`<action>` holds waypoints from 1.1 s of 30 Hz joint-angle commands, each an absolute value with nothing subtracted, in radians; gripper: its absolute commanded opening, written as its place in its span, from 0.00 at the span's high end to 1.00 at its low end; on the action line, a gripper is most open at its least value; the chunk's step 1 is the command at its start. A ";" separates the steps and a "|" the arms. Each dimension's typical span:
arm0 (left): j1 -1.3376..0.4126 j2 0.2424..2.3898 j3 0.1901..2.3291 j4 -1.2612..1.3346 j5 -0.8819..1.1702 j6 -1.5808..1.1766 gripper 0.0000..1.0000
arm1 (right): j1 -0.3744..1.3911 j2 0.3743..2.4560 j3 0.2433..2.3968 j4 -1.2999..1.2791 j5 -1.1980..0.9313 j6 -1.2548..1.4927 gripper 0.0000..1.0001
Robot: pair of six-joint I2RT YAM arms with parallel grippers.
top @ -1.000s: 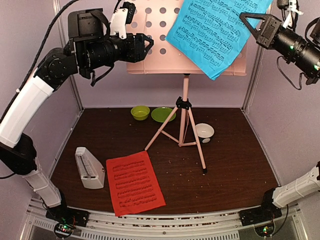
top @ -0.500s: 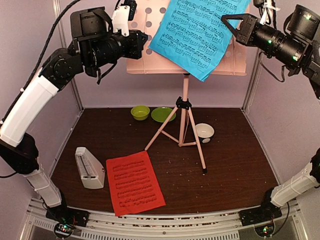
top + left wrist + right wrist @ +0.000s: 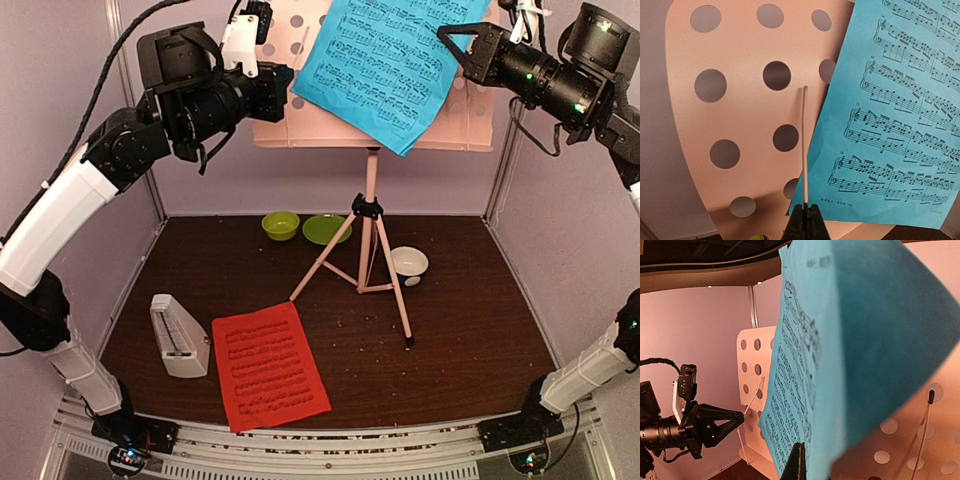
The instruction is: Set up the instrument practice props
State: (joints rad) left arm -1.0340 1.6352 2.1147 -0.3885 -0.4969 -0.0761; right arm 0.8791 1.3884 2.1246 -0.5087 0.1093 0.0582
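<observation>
Grips on blue page and retainer wire at the music stand

The pale pink perforated music stand stood on its tripod legs at the middle of the dark bench, its desk raised high against the back wall. The left fingers were shut on the middle of the thin white retainer wire, which ran upward across the desk's holes beside the blue page's left edge. The right fingers were pinched closed on an edge of the blue sheet-music page. That page hung tilted across the front of the desk, its lower corner dipping below the desk's ledge.

On the bench, the red sheet-music page lay flat to the front left of the tripod. The white pyramid metronome stood upright just beside its left edge. Behind the tripod sat a green bowl and a green plate, side by side. A small white bowl sat near the right leg.
</observation>
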 commanded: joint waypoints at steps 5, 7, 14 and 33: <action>-1.039 1.517 1.897 -0.072 -0.376 0.044 1.00 | 0.863 1.427 2.177 -0.502 0.090 0.021 1.00; -1.038 1.498 1.850 -0.016 -0.351 0.074 1.00 | 0.860 1.437 2.178 -0.497 0.072 0.010 1.00; -1.038 1.497 1.828 0.013 -0.302 0.128 1.00 | 0.860 1.480 2.203 -0.496 0.044 -0.113 1.00; -1.037 1.496 1.803 0.027 -0.246 0.157 1.00 | 0.857 1.612 2.309 -0.392 -0.016 -0.229 1.00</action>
